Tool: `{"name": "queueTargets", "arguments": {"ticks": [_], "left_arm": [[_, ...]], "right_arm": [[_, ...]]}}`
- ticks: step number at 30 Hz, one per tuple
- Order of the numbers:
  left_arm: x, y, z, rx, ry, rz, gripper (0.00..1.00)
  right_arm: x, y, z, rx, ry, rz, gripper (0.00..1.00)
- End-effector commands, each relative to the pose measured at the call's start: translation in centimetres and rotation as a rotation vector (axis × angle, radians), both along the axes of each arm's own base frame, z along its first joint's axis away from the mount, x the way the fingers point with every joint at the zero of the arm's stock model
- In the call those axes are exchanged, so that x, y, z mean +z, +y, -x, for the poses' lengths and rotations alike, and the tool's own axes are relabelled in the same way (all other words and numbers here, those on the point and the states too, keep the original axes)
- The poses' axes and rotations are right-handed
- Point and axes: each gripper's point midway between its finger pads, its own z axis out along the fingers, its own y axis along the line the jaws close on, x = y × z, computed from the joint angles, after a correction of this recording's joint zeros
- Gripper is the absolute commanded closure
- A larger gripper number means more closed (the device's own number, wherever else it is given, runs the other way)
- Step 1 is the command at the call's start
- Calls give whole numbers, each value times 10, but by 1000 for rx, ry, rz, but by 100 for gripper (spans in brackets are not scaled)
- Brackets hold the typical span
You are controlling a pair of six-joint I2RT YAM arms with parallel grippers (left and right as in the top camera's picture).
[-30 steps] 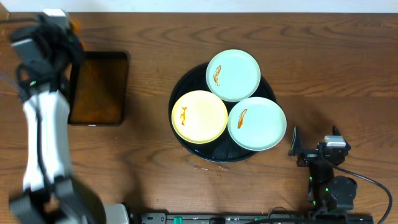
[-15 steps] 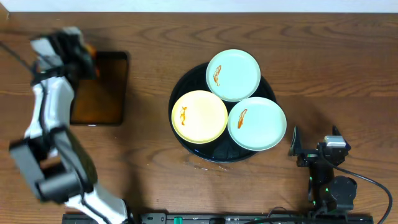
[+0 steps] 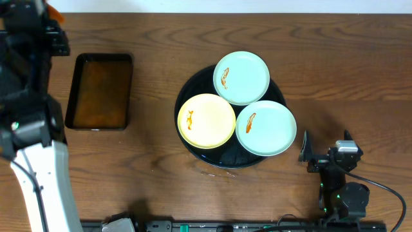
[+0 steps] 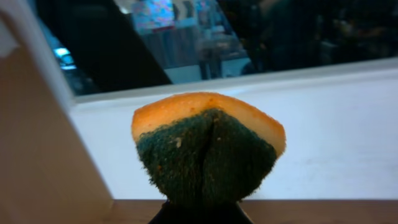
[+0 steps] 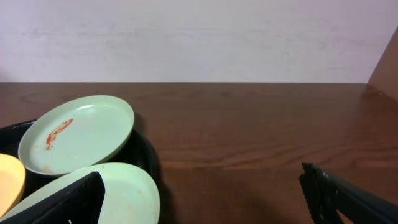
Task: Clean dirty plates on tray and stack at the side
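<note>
The round black tray point(image 3: 192, 152) sits mid-table and holds three plates, each with an orange-brown smear: a mint one point(image 3: 243, 80) at the back, a yellow one point(image 3: 209, 122) at the left, and a mint one point(image 3: 269, 130) at the right. My left gripper point(image 3: 50, 22) is raised at the far left corner. It is shut on an orange and green sponge point(image 4: 208, 149), seen close in the left wrist view, where the gripper point(image 4: 202, 214) is barely visible. My right gripper point(image 3: 325, 154) is open and empty, right of the tray. The right wrist view point(image 5: 202, 199) shows the two mint plates point(image 5: 78, 134).
A rectangular black tray with a brown inside point(image 3: 100, 90) lies at the left, below the left gripper. The left arm's white link runs down the left edge of the overhead view. A pale wall stands behind the table's far edge.
The left arm has swung from the rectangular tray's left edge up toward the far left corner and risen, with the sponge in its jaws. The right arm and the plates have not moved.
</note>
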Motion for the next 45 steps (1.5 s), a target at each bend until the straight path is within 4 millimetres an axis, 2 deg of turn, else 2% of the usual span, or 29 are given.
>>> {"name": "queueTargets", "arguments": {"ticks": [1, 2, 3, 5, 7, 10, 13, 14, 15, 16, 17, 18, 19, 20, 23, 25, 26, 28, 31, 34, 35, 36, 38, 39, 40, 42, 43, 44, 45], "left_arm": [[-136, 37, -41, 126, 341, 107, 93], [-182, 39, -48, 125, 471, 142, 93], [-220, 39, -49, 123, 577, 171, 93], [-277, 37, -45, 121, 746, 218, 93], [-285, 36, -43, 119, 770, 223, 92], [-220, 26, -45, 68, 611, 208, 93], [-120, -5, -34, -60, 341, 268, 93], [-78, -22, -21, -128, 232, 283, 93], [-54, -32, -8, -166, 172, 280, 92], [-33, -42, 7, -191, 125, 260, 93], [-24, -47, 17, -198, 106, 251, 93], [-16, -57, 35, -210, 104, 250, 93], [-17, -65, 47, -218, 125, 257, 93], [-20, -70, 56, -223, 150, 267, 92], [-44, -96, 77, -279, 268, 308, 93], [-61, -123, 84, -378, 357, 346, 93], [-72, -142, 89, -460, 418, 373, 92], [-83, -164, 92, -550, 484, 402, 93], [-102, -192, 91, -641, 578, 424, 92], [-126, -216, 82, -699, 673, 430, 92], [-141, -226, 77, -717, 726, 435, 92], [-155, -234, 71, -728, 775, 443, 92], [-171, -240, 66, -732, 830, 452, 93], [-190, -244, 60, -719, 891, 474, 93], [-207, -243, 54, -676, 952, 509, 93], [-228, -236, 48, -593, 1012, 531, 93], [-237, -232, 45, -542, 1039, 542, 93], [-247, -228, 44, -491, 1072, 558, 93], [-254, -228, 44, -471, 1100, 585, 93]], "right_arm": [[-1, -2, 0, -10, 1, 12, 1], [-1, -2, 0, -10, 1, 12, 1], [-1, -2, 0, -10, 1, 12, 1], [-1, -2, 0, -10, 1, 12, 1], [-1, -2, 0, -10, 1, 12, 1], [-1, -2, 0, -10, 1, 12, 1], [-1, -2, 0, -10, 1, 12, 1], [-1, -2, 0, -10, 1, 12, 1], [1, -3, 0, -13, -4, 15, 1], [2, -5, 0, -26, -10, 17, 1], [5, -5, 0, -26, -23, 16, 1], [16, 1, -1, 8, -69, -27, 1], [23, 12, 0, 69, -94, -88, 1], [26, 19, 1, 111, -104, -123, 1], [68, 43, 10, 268, -250, -252, 1], [105, 60, 26, 411, -367, -362, 1], [128, 65, 38, 470, -457, -382, 1], [150, 72, 51, 530, -521, -365, 1], [176, 96, 56, 657, -426, -278, 1], [193, 121, 44, 797, -234, -176, 1], [199, 132, 35, 886, -131, -162, 1], [204, 143, 28, 983, -35, -165, 1], [206, 154, 17, 1107, 98, -208, 1], [204, 160, 1, 1174, 252, -308, 1], [196, 164, -15, 1179, 388, -404, 1], [178, 170, -35, 1149, 563, -494, 1], [168, 173, -42, 1127, 621, -505, 1], [148, 181, -53, 1099, 704, -483, 1], [139, 188, -59, 1100, 729, -469, 1]]}}
